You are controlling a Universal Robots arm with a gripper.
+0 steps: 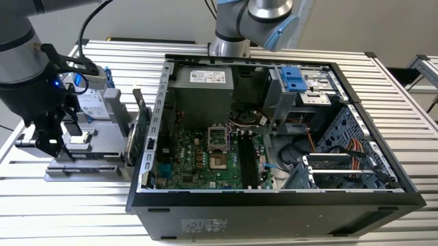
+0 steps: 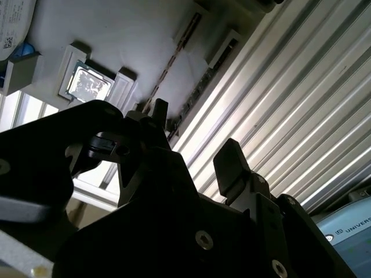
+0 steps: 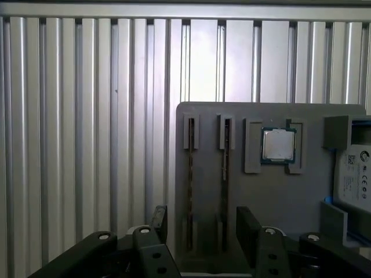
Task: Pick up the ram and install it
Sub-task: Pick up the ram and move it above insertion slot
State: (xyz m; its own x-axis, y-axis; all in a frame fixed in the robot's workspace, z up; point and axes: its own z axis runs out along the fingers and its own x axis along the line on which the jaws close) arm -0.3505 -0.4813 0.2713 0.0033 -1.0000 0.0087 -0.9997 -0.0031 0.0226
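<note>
Gripper (image 3: 203, 225): released, nothing held | ram (image 3: 225, 168): stood on edge in gray fixture (image 3: 261, 197), left of exterior frame, outside open case (image 1: 274, 215) | relation: ram sighted beyond parted fingers, long axis judged crosswise to closing line; second stick (image 3: 190, 174) alongside.

The table (image 1: 68, 215) was pale silver, ribbed in long parallel slats with dark lines between them. On it, the holder (image 3: 278, 197) was flat matt grey. Seen edge-on in the first wrist view, the ram (image 3: 190, 168) was dark with a yellowish-brown speckled edge. The square chip (image 3: 278, 145) was shiny silver. The drive (image 3: 353, 174) was pale with a blue edge. The gripper (image 3: 203, 231) was black. The computer case (image 1: 274, 210) was black, its motherboard (image 1: 205, 164) dark green, the power supply (image 1: 202, 97) grey, a latch (image 1: 294, 78) bright blue and the cables (image 1: 321, 146) orange. The arm (image 1: 257, 20) was silver-grey with pale blue caps.
</note>
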